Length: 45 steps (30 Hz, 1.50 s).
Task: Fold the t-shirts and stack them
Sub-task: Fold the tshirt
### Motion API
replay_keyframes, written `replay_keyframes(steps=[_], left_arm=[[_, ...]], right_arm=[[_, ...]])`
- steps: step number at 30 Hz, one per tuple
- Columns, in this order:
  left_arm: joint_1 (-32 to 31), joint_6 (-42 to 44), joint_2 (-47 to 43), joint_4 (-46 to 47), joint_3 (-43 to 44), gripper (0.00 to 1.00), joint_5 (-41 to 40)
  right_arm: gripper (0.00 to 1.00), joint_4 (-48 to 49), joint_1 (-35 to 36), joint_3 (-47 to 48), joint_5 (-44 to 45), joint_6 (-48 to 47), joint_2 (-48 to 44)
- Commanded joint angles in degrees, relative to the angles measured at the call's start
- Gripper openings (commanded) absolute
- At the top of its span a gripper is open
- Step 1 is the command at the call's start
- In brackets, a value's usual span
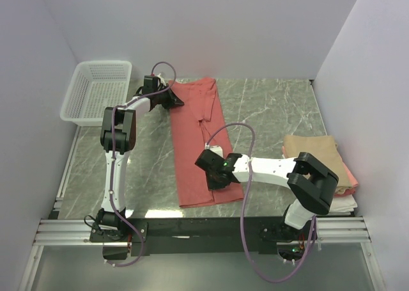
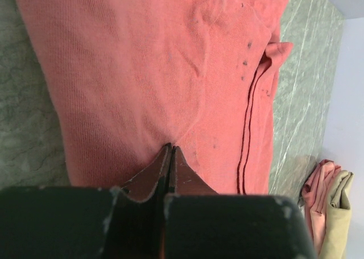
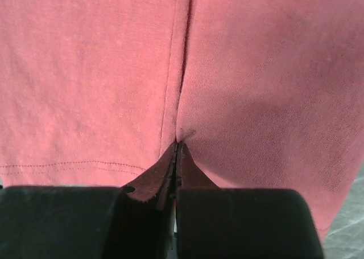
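No legible text, label, brand, number or sign is shown on the salmon-red t-shirt [image 1: 198,150] or elsewhere.

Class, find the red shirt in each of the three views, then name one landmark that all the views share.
Top external: the red shirt lies in the centre, a long strip running from far to near.
Left wrist: it fills most of the picture.
Right wrist: it fills nearly the whole picture.
Shared landmark: the green marble table, at both sides in the left wrist view and in the bottom right corner of the right wrist view.

Salmon-red t-shirt [image 1: 192,157], grey-marbled table [image 1: 268,112]
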Motion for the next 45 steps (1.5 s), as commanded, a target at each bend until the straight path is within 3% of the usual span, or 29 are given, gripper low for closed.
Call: replay_keyframes(steps=[1,7,14,18,23,31,35,38,45], left_arm=[[0.56,1.02,2.68,-1.78,0.73,0.02,-2.77],[0.56,1.02,2.76,-1.96,0.91,0.02,-2.60],[0.65,1.63,1.19,-2.23,1.00,0.09,-2.42],[1.00,1.73,-0.48,-0.74,0.65,0.23,-1.02],[1.61,2.16,-3.64,-0.29,2.23,0.44,-0.05],[3.02,0.93,-9.70,1.73,3.46,0.53,1.97],[3.02,-0.12,-12.35,2.34,1.97,0.52,2.41],[2.93,-2.22,-16.74,5.22,-4.43,0.48,1.98],[-1.45,-4.52,-31.14,5.33,-27.78,0.27,-4.16]], right_arm=[[0.00,1.42,0.79,1.15,-1.11,0.55,0.02],[0.00,1.15,0.87,0.80,-0.93,0.72,0.02],[0.19,0.97,0.70,1.85,-1.28,-0.15,-4.63],[0.25,1.33,-0.44,3.69,-1.98,-1.99,-7.53],[0.29,3.34,-7.46,2.12,-6.20,-3.84,-14.81],[0.31,8.62,-19.86,-8.16,-15.95,-5.78,-24.41],[0.31,11.16,-22.50,-11.85,-19.56,-5.52,-25.82],[0.30,13.54,-23.73,-15.19,-20.70,-4.82,-26.26],[0.29,15.30,-24.70,-21.60,-18.34,-3.49,-27.84]])
